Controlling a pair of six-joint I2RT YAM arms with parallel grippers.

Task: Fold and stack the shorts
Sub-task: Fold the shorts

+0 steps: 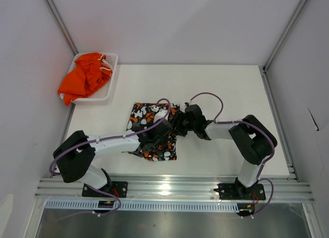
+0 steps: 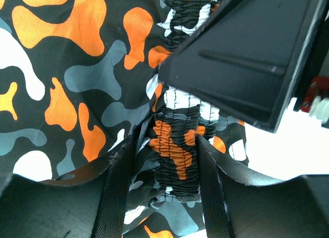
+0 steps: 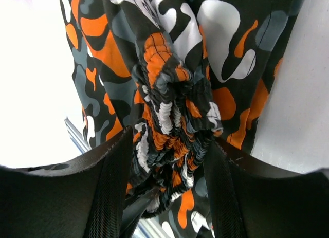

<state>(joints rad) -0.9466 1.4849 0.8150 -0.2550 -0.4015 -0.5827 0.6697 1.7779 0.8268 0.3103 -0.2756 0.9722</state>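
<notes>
The patterned shorts (image 1: 146,114), blotched orange, black, white and grey, lie folded on the table between the arms. My left gripper (image 1: 163,126) is over their right side. In the left wrist view its fingers (image 2: 165,145) are closed on the flat ribbed waistband (image 2: 175,150). My right gripper (image 1: 177,122) meets it from the right; it (image 3: 168,145) is part open around a bunched piece of waistband (image 3: 169,120). The plain orange shorts (image 1: 85,76) with a white drawstring sit crumpled in the basket at the back left.
The white mesh basket (image 1: 110,89) stands at the table's back left corner. White table (image 1: 231,94) stretches to the right and behind. The right arm's black body (image 2: 247,53) hangs close above the left gripper. Aluminium frame rails run along the near edge.
</notes>
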